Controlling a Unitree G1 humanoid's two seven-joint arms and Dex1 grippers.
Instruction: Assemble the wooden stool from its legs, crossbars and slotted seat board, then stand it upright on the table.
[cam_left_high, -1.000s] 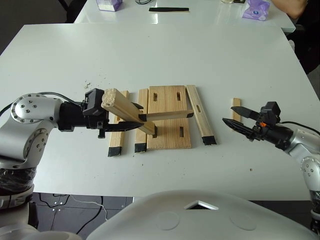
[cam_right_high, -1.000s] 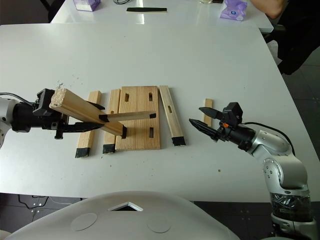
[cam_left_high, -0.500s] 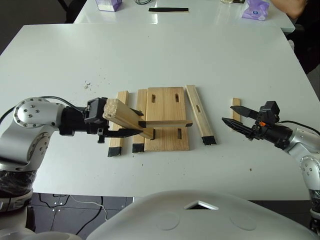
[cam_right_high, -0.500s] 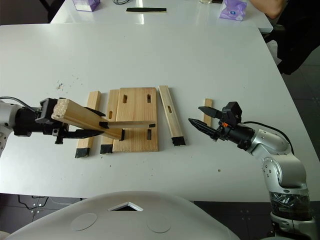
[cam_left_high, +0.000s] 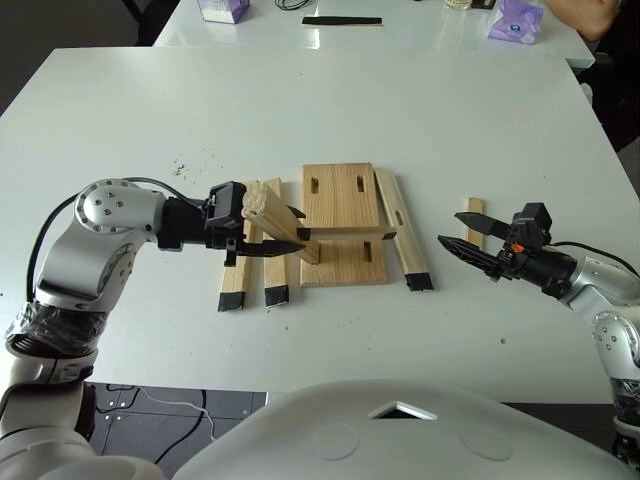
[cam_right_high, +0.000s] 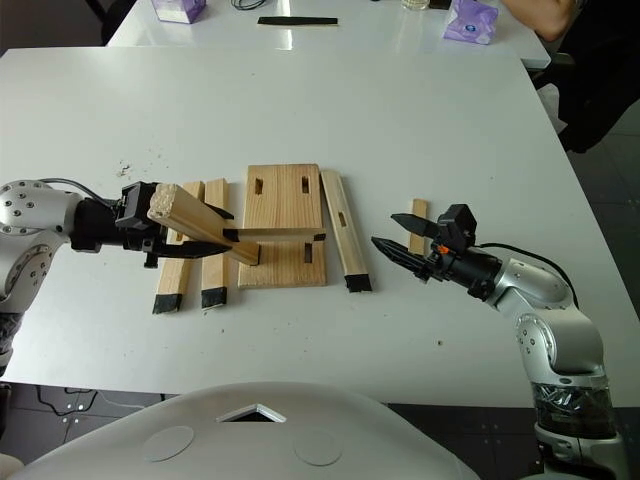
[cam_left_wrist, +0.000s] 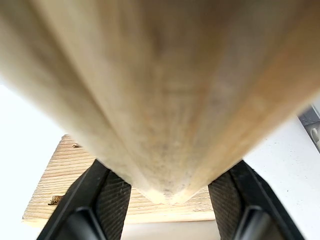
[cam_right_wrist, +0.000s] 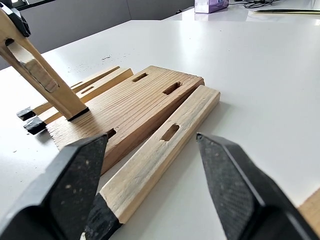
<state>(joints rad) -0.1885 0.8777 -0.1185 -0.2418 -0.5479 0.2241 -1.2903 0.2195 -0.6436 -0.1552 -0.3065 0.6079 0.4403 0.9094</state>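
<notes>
My left gripper (cam_left_high: 282, 232) is clamped on a wooden leg (cam_left_high: 268, 212). I hold it tilted above the desk (cam_left_high: 300, 110), its lower end resting on the near left part of the seat board (cam_left_high: 340, 190), and a crossbar (cam_left_high: 350, 233) reaches from it across the board toward my right. An outer leg (cam_left_high: 233, 280) and an inner leg (cam_left_high: 277, 278) lie flat just left of the board under that gripper, and a slotted leg (cam_left_high: 402, 235) lies along the board's right edge. My right gripper (cam_left_high: 450, 227) hovers low with fingers spread wide, holding nothing, just right of the slotted leg, with a short bar (cam_left_high: 473, 208) beside it.
</notes>
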